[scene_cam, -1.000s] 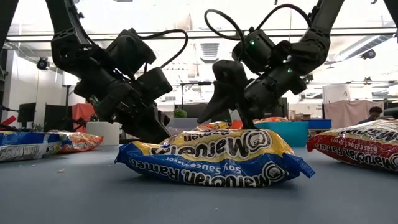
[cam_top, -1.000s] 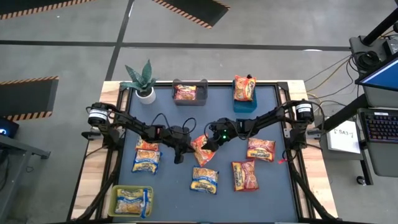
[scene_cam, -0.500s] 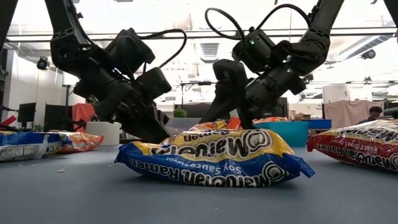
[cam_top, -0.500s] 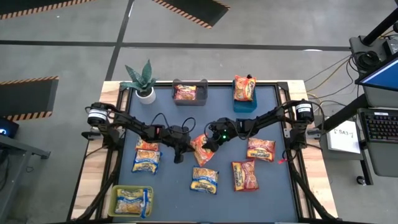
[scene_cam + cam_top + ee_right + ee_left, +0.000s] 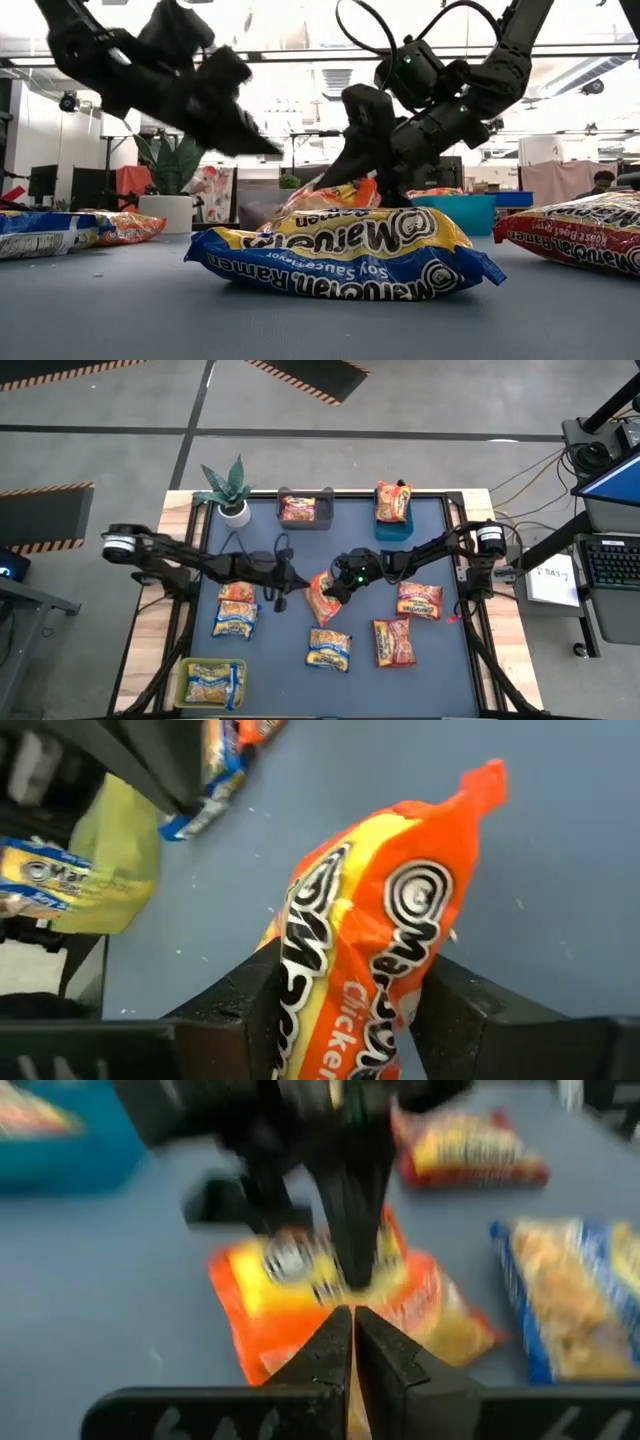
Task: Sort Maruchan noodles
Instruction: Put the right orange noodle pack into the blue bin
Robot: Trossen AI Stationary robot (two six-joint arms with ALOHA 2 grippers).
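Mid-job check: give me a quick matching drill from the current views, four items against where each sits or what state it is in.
Items:
1. orange packet
2. left gripper
3. potted plant
4. yellow-green bin

States or places:
A. far left corner of the table
B. clamped between the right gripper's fingers
C. near left corner, holding yellow packets
D. fingers shut, holding nothing

Pairs: 1-B, 2-D, 3-A, 4-C
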